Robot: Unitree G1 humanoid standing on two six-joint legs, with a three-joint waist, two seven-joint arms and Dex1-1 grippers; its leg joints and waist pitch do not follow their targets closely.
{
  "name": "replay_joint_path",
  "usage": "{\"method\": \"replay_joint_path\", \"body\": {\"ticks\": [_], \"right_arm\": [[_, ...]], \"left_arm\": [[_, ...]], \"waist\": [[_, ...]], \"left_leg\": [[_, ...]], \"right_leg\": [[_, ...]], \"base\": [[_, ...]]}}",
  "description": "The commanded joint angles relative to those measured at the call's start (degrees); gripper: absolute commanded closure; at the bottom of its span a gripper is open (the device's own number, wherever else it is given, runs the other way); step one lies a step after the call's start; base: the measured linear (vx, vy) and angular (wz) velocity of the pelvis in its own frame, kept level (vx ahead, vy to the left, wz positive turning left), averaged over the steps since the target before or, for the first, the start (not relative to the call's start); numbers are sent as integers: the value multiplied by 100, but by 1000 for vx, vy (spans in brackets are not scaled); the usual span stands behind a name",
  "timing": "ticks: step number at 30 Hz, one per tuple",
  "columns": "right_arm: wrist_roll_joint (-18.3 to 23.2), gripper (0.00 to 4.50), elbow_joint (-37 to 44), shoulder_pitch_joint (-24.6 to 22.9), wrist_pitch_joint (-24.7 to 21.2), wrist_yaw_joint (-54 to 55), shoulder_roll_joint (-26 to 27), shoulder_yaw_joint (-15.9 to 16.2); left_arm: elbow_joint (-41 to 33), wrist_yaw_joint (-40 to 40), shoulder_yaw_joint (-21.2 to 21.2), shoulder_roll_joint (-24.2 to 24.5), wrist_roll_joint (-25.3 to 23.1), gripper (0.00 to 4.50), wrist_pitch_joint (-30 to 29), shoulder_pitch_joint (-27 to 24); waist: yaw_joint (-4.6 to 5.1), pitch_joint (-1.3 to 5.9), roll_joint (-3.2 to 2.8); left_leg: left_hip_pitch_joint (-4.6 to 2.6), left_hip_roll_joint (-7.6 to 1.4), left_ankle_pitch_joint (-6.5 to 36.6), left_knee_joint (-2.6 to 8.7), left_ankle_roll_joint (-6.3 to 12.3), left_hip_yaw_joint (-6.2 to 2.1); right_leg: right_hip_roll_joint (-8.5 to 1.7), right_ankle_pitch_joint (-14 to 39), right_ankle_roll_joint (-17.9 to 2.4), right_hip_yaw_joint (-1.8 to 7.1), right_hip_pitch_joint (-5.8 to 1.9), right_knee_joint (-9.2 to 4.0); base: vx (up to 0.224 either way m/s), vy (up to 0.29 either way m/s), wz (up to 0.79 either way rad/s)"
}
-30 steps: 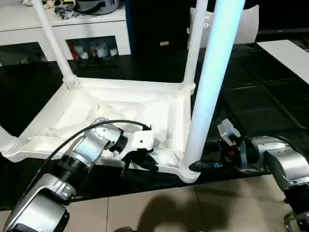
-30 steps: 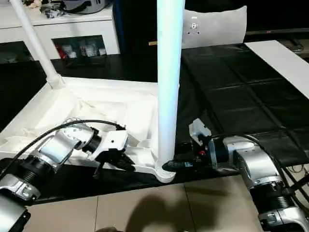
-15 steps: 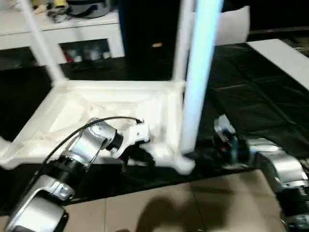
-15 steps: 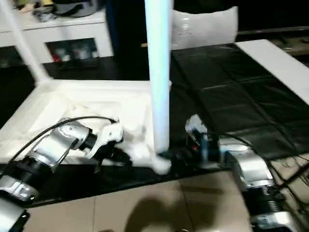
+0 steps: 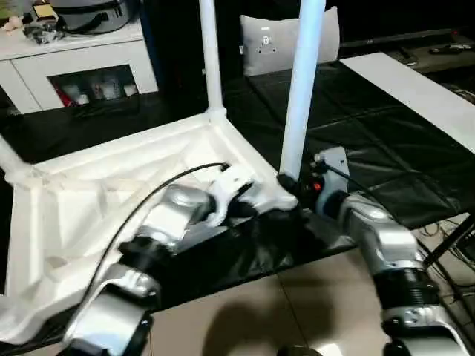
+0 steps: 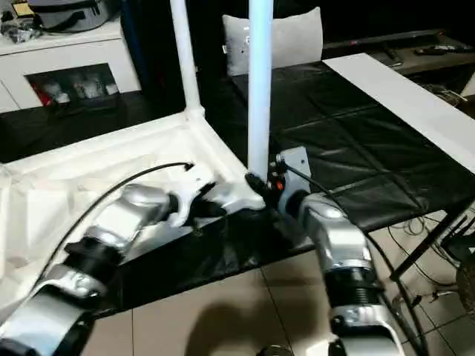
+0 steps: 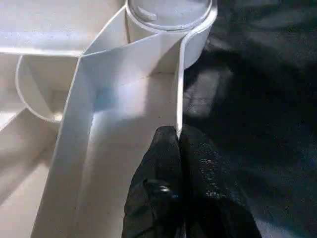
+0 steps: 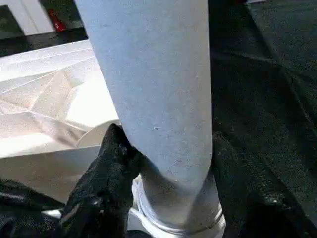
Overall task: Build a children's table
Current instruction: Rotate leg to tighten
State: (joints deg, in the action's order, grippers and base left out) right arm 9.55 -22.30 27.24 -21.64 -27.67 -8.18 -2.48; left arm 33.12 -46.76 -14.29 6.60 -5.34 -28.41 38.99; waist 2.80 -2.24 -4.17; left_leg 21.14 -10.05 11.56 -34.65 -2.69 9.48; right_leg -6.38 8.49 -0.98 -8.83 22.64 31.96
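no readable text, label or number on anything here

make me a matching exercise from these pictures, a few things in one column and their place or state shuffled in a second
Things
1. left gripper
2. right gripper
3. white plastic upturned table top
4. pale grey square cushion

Place or state
A. lying on the black mat
B. clamped around the base of a white round leg
C. propped upright beyond the mat
D. pinching a thin edge wall

Pairs: 1-D, 2-B, 3-A, 4-C
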Motion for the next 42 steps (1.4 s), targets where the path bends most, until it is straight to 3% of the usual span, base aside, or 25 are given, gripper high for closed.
{"method": "replay_joint_path", "body": {"ticks": [1, 8, 13, 16, 20, 22, 25, 27, 31, 32, 37, 42], "right_arm": [[189, 181, -84, 19, -104, -256, 277, 264], [361, 128, 143, -176, 84, -906, -97, 197], [540, 71, 451, -450, 238, -2411, -1050, 342], [613, 46, 543, -510, 202, -2963, -1398, 423], [546, 15, 479, -487, 304, -3654, -1850, 610], [455, 15, 365, -414, 532, -4082, -2110, 753], [469, 15, 379, -411, 673, -4545, -2267, 865], [618, 49, 383, -358, 614, -4985, -2332, 929], [778, 83, 436, -311, 506, -5441, -2389, 1053], [795, 92, 439, -303, 508, -5524, -2408, 1097], [884, 137, 486, -291, 423, -5805, -2373, 1206], [889, 181, 449, -276, 437, -5812, -2223, 1272]], "left_arm": [[82, 116, -65, -236, 113, 450, -14, 70], [130, -210, -242, 6, 11, 450, 333, 11], [87, -989, -528, 448, -56, 450, 870, -67], [124, -1321, -681, 623, -112, 450, 1052, -64], [180, -1918, -932, 909, -161, 450, 1486, -46], [167, -2544, -1113, 1143, -136, 450, 1954, -46], [124, -2938, -1219, 1303, -113, 450, 2192, -53], [77, -3303, -1351, 1471, -126, 450, 2359, -39], [21, -3663, -1530, 1673, -164, 450, 2641, -39], [17, -3746, -1559, 1709, -167, 450, 2723, -44], [-153, -4027, -1600, 1808, -111, 450, 2858, -142], [-289, -4092, -1609, 1785, -38, 450, 2812, -209]], "waist": [[-41, 326, 82], [-131, 358, 77], [-319, 397, 84], [-402, 388, 100], [-489, 362, 93], [-534, 361, 87], [-559, 367, 85], [-625, 374, 81], [-699, 388, 78], [-707, 392, 114], [-790, 386, 103], [-789, 385, 95]], "left_leg": [[25, -212, 1813, 420, 429, -144], [52, -246, 1433, 421, 598, -129], [52, -269, 908, 387, 819, -97], [31, -276, 913, 391, 840, -87], [-11, -303, 1163, 418, 697, -73], [-25, -312, 1273, 425, 622, -73], [-20, -324, 1189, 427, 625, -72], [-25, -337, 1119, 422, 650, -64], [-24, -358, 1013, 423, 660, -67], [-32, -360, 1010, 422, 658, -61], [-46, -361, 974, 423, 577, -51], [-40, -364, 1026, 433, 498, -62]], "right_leg": [[-310, 2717, -596, 231, -307, -526], [-316, 2194, -792, 285, -351, -451], [-318, 1514, -1015, 318, -378, -353], [-317, 1572, -1028, 321, -369, -351], [-310, 1978, -930, 327, -338, -387], [-323, 2110, -879, 340, -325, -396], [-322, 1953, -935, 351, -324, -374], [-327, 1794, -1017, 362, -328, -341], [-326, 1513, -1147, 375, -332, -283], [-332, 1522, -1145, 378, -331, -290], [-342, 1719, -1086, 392, -318, -292], [-336, 1743, -1066, 387, -318, -289]], "base": [[0, 0, 0], [0, 0, 0], [0, 0, 0], [0, 0, 0], [0, 0, 0], [0, 0, 0], [0, 0, 0], [0, 0, 0], [0, 0, 0], [0, 0, 0], [0, 0, 0], [0, 0, 0]]}}
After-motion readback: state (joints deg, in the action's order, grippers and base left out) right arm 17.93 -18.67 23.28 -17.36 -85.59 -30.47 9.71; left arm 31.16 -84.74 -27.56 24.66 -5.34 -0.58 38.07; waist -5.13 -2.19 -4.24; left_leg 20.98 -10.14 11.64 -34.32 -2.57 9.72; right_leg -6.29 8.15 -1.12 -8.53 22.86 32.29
